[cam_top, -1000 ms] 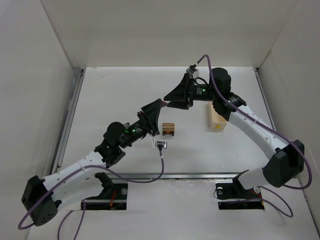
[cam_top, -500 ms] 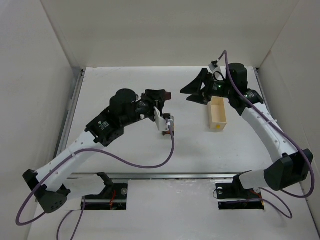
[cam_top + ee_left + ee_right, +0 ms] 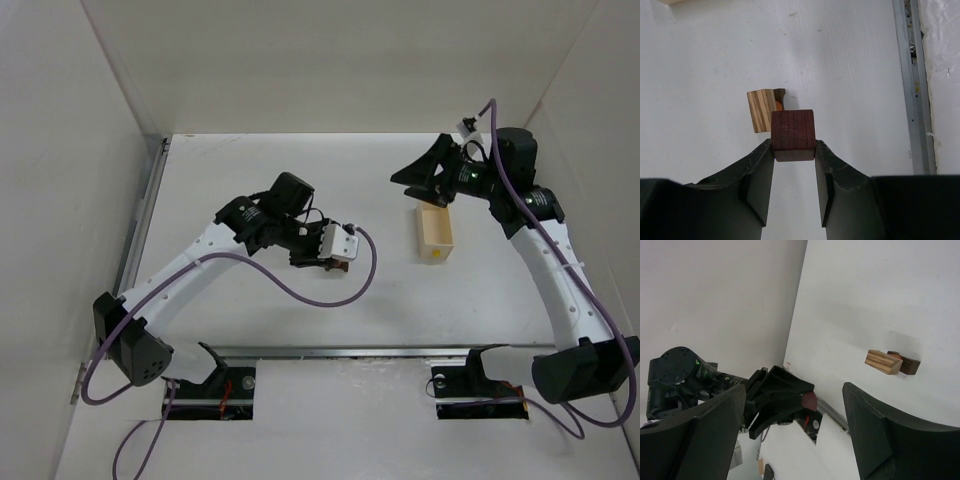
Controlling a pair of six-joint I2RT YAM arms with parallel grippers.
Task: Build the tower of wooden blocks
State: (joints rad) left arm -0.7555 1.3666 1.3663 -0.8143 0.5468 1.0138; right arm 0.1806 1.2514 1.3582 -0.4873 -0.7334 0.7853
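Observation:
My left gripper [image 3: 336,260] is shut on a reddish-brown wood block [image 3: 793,134] and holds it well above the table and the small blocks. In the left wrist view [image 3: 793,148] a tan striped block [image 3: 761,110] lies just beyond the held block, with a dark brown block [image 3: 780,93] and a bit of orange behind it. In the top view these blocks are mostly hidden under the gripper. My right gripper [image 3: 417,188] is open and empty, raised over the far end of the cream box. Its wrist view [image 3: 794,389] shows the tan block [image 3: 883,361], the dark brown block [image 3: 910,366] and the held reddish-brown block [image 3: 810,400].
A pale cream open-topped box [image 3: 435,232] lies right of centre; its corner shows in the left wrist view [image 3: 671,1]. White walls enclose the table at the left, back and right. A metal rail [image 3: 330,351] runs along the near edge, with the arm bases below it.
The left gripper, which was up beside the right gripper, has carried the reddish-brown block down towards the blocks on the table. The right arm has drawn back to the right.

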